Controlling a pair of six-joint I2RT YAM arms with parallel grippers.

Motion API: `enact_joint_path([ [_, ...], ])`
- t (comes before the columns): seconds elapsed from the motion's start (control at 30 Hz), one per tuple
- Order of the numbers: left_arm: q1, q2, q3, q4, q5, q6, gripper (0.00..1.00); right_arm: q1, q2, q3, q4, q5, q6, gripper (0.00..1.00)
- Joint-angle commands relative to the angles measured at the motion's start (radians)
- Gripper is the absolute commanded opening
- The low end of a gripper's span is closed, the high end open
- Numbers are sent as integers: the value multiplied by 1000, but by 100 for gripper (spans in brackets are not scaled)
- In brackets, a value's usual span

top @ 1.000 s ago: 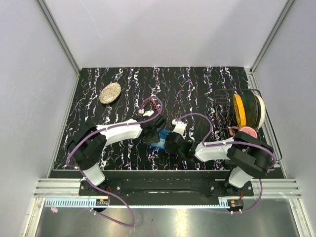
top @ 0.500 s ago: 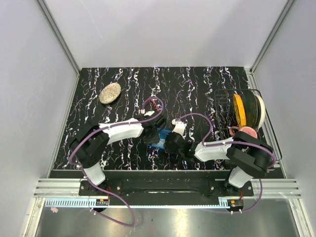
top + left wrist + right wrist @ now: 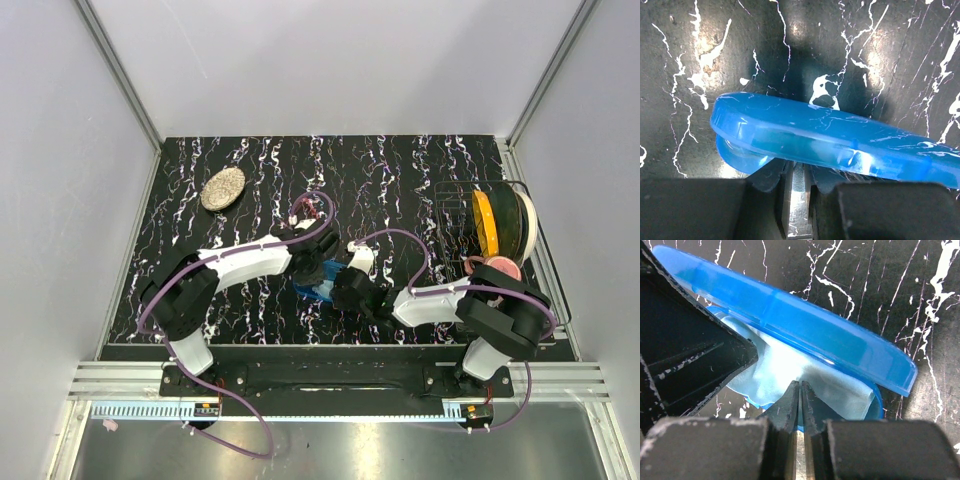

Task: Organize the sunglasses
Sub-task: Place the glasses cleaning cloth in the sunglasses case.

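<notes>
Black marbled table (image 3: 400, 170) carries a speckled oval object (image 3: 222, 188) at far left. Over the last second the left gripper (image 3: 308, 262) has pushed right against the blue case (image 3: 322, 282), its jaws narrowing to a slit below the half-raised lid; whether they pinch anything I cannot tell. Just right, the right gripper (image 3: 799, 390) has its jaws pressed together, apparently nipping the cloth (image 3: 785, 370) inside the case. Both arms seem to be preparing the case. A pink mug sits well right beside the wire rack (image 3: 455, 215).
</notes>
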Motion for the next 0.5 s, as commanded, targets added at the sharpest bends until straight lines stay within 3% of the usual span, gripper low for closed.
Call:
enact_joint_path([
  [0.0, 2, -60, 44, -30, -17, 21, 18, 5, 82, -41, -224, -45, -2, 11],
  [0.47, 0, -163, 87, -168, -137, 39, 22, 5, 92, -37, -239, -40, 13, 11],
])
